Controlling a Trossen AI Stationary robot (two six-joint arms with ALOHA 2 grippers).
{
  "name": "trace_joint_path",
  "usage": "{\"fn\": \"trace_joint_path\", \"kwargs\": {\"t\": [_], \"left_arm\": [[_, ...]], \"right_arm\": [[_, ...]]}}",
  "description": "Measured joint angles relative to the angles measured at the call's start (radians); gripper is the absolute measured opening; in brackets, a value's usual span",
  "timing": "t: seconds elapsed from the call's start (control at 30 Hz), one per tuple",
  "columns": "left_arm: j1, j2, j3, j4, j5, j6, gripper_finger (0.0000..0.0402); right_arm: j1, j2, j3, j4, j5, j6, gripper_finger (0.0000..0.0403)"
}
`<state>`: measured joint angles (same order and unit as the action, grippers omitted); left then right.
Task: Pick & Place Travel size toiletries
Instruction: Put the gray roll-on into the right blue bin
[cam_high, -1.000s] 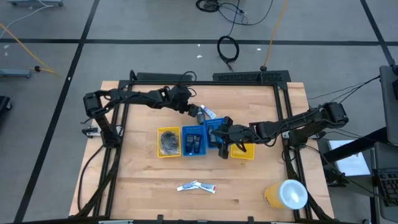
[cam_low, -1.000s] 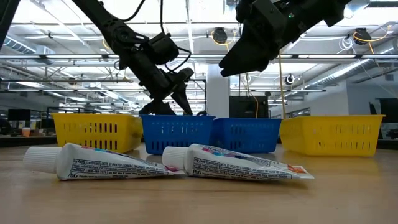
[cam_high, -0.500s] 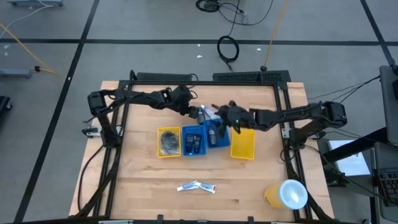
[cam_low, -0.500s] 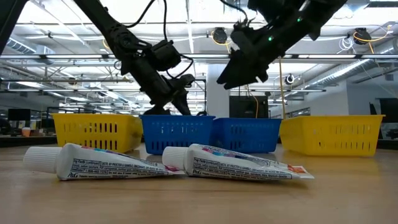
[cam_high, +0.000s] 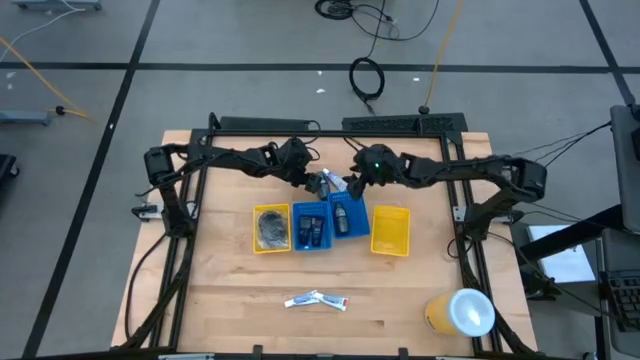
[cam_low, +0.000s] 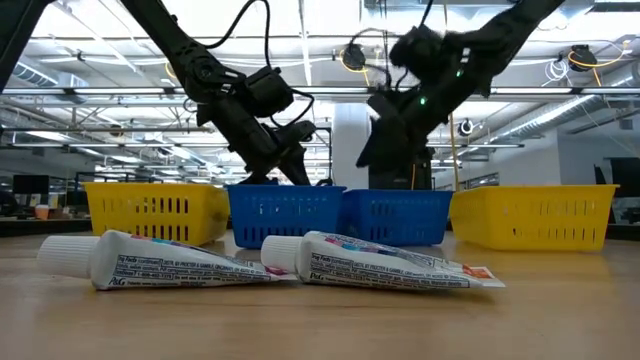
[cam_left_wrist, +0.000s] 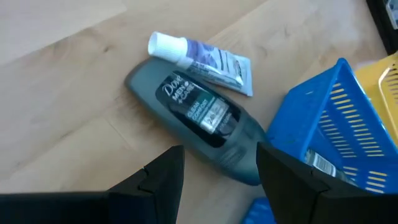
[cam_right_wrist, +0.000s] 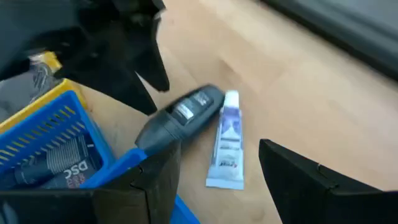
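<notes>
A dark bottle (cam_left_wrist: 199, 127) and a white tube with a white cap (cam_left_wrist: 202, 56) lie side by side on the table behind the blue trays; the high view shows the bottle (cam_high: 324, 184) and the tube (cam_high: 338, 182). My left gripper (cam_left_wrist: 217, 171) is open, its fingers on either side of the bottle's lower end. My right gripper (cam_right_wrist: 217, 180) is open and hovers just short of the tube (cam_right_wrist: 227, 140) and the bottle (cam_right_wrist: 180, 118). Two more tubes (cam_high: 315, 300) lie near the table's near edge. Grey mesh pads (cam_high: 270, 228) fill the left yellow tray, and dark bottles (cam_high: 309, 230) lie in a blue tray.
Four trays stand in a row: a yellow one (cam_high: 256, 240), two blue ones (cam_high: 296, 245) (cam_high: 364, 228) and another yellow one (cam_high: 390, 230). A large yellow-and-white cylinder (cam_high: 460, 312) lies at the near right corner. The two grippers are close together, facing each other over the bottle.
My right gripper has swung from above the right-hand trays toward the table's far edge and left. It has come down beside the bottle and tube, opposite my left gripper. The bottle and tube have stayed in place.
</notes>
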<state>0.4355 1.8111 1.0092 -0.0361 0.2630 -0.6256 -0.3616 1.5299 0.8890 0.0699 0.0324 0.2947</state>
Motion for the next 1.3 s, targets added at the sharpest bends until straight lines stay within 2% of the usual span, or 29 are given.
{"fn": "trace_joint_path", "kwargs": {"t": [0.2, 0.47, 0.67, 0.93, 1.3], "left_arm": [[0.001, 0.000, 0.000, 0.014, -0.002, 0.019, 0.0200], [-0.010, 0.000, 0.000, 0.017, -0.003, 0.031, 0.0200], [-0.028, 0.000, 0.000, 0.018, -0.011, 0.048, 0.0200], [-0.037, 0.000, 0.000, 0.004, -0.047, 0.074, 0.0200], [-0.037, 0.000, 0.000, 0.003, -0.047, 0.074, 0.0200]], "right_arm": [[-0.063, 0.078, 0.000, 0.054, -0.137, 0.026, 0.0205], [-0.097, 0.164, 0.021, 0.175, -0.295, 0.035, 0.0154], [-0.097, 0.251, 0.083, 0.157, -0.353, 0.008, 0.0140], [-0.095, 0.312, 0.103, 0.102, -0.355, -0.026, 0.0131], [-0.066, 0.312, 0.103, 0.088, -0.377, -0.077, 0.0067]]}}
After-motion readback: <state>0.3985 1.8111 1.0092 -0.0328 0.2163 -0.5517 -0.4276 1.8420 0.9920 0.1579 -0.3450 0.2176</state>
